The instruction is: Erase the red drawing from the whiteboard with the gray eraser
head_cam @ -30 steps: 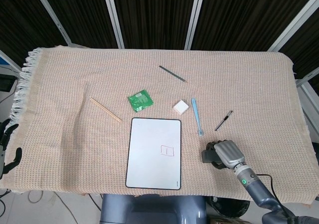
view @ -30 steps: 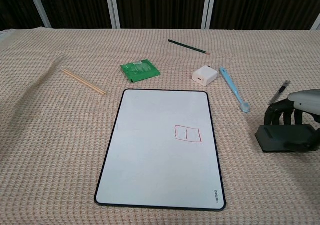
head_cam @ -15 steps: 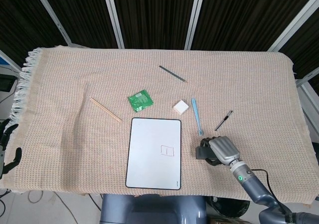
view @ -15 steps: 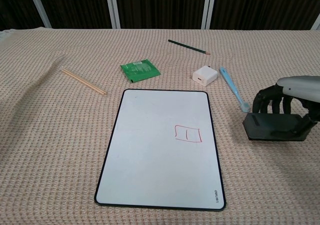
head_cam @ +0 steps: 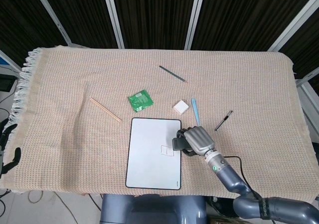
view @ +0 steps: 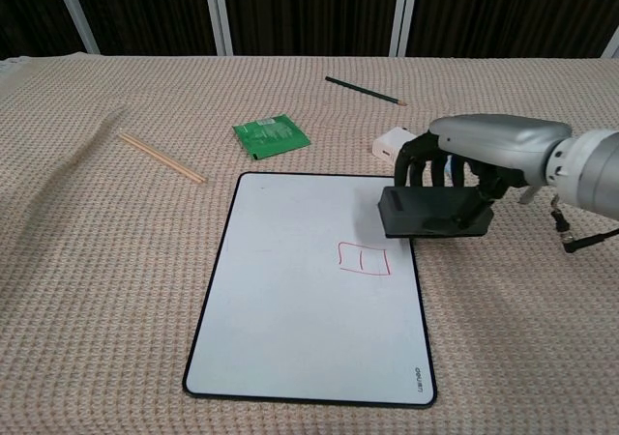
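Over right edge of board: right hand [view: 455, 169] gripping dark gray block eraser [view: 435, 213], fingers curling over its top. Eraser hovering above edge of white rectangular black-rimmed whiteboard [view: 290, 300], just up-right of small red box drawing [view: 363, 258]. Judgement: lowering eraser flat, pressing evenly, sweeping down-left across red lines; avoiding pushing board along beige woven bench cloth [view: 97, 261]. Left hand [head_cam: 5, 149] idling at bench edge, state unclear.
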Motion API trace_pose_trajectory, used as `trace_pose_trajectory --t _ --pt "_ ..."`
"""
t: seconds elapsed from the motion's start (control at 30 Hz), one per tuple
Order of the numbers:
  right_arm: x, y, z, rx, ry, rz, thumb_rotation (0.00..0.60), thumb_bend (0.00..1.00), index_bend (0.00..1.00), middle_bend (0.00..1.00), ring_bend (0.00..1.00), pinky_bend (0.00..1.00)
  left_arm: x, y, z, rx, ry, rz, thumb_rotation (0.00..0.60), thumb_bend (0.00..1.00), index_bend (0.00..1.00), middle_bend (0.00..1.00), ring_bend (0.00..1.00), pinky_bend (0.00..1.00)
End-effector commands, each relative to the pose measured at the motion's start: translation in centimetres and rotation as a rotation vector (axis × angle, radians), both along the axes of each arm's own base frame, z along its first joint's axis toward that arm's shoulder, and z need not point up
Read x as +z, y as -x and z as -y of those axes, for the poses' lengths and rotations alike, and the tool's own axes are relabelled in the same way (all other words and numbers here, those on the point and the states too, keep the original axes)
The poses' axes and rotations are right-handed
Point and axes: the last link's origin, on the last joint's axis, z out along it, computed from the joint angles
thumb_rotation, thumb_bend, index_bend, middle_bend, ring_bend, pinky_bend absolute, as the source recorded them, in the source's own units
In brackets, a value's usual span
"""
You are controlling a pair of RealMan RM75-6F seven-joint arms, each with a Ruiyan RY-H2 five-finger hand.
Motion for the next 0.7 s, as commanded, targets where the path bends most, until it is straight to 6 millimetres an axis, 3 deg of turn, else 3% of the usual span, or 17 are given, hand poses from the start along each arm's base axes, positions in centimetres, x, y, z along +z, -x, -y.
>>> trace_pose_trajectory --t 0.03,0.33,0.7 --pt "-1.7 -2.4 1.0 0.04 0.021 -0.024 0.6 0.45 0.51 0.47 0.45 0.49 0.0 0.0 0.0 0.0 -0.001 -0.001 0.6 0.47 0.15 0.01 0.0 0.0" --pt "-5.1 -5.4 1.2 0.033 0.012 -0.046 0.6 0.43 0.51 0.47 0.45 0.49 0.2 0.2 -0.2 0.004 0.004 0.006 0.6 0.47 0.15 0.01 0.0 0.0" --pt "-6.6 -5.3 -0.8 0.057 0.0 -0.061 0.6 0.43 0.51 0.48 0.45 0.49 0.2 0.1 -0.2 0.001 0.006 0.009 0.6 0.47 0.14 0.01 0.0 0.0"
